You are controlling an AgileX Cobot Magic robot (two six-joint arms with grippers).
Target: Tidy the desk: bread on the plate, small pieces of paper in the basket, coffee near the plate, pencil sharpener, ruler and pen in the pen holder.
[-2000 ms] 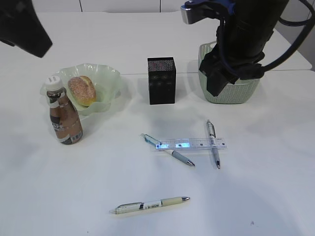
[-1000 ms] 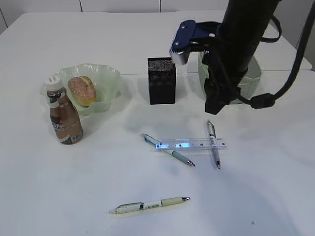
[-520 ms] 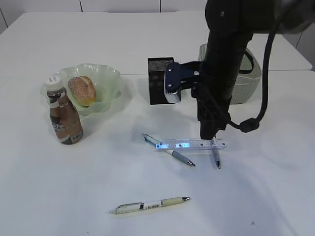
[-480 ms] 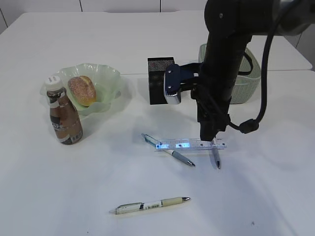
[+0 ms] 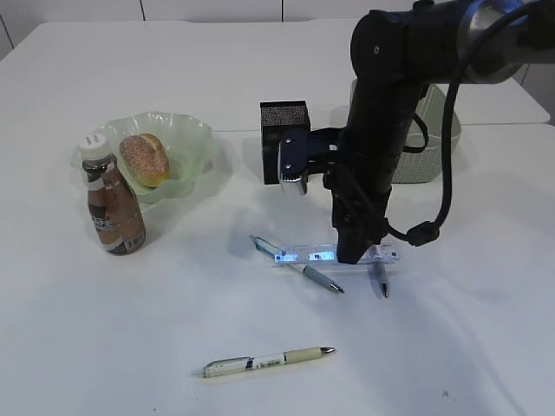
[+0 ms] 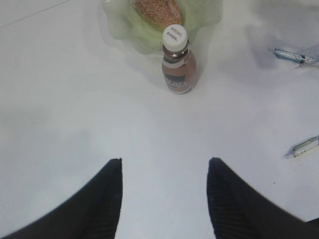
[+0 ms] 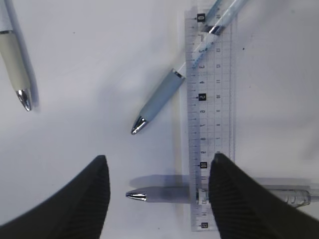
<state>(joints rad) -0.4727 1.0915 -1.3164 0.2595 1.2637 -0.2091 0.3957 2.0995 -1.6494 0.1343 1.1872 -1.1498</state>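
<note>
My right gripper (image 5: 349,254) (image 7: 159,158) is open, low over the desk (image 5: 130,329). One finger hangs over the clear ruler (image 5: 323,255) (image 7: 209,99). A grey pen (image 7: 167,194) (image 5: 380,279) crosses the ruler between the jaws. A blue pen (image 5: 299,269) (image 7: 162,97) crosses the ruler's other end, and a cream pen (image 5: 269,359) (image 7: 14,59) lies apart. The bread (image 5: 145,159) sits on the plate (image 5: 186,130), with the coffee (image 5: 113,208) (image 6: 177,62) beside it. My left gripper (image 6: 164,164) is open and empty, high above the desk. Paper and pencil sharpener are out of view.
The black pen holder (image 5: 279,121) stands behind the right arm's wrist camera. Further right the arm partly hides the green basket (image 5: 429,152). A cable loops off the arm near the ruler's right end.
The right arm has swung from the basket down and left onto the ruler and grey pen. Its jaws stand a little wider. Nothing on the desk has moved.
</note>
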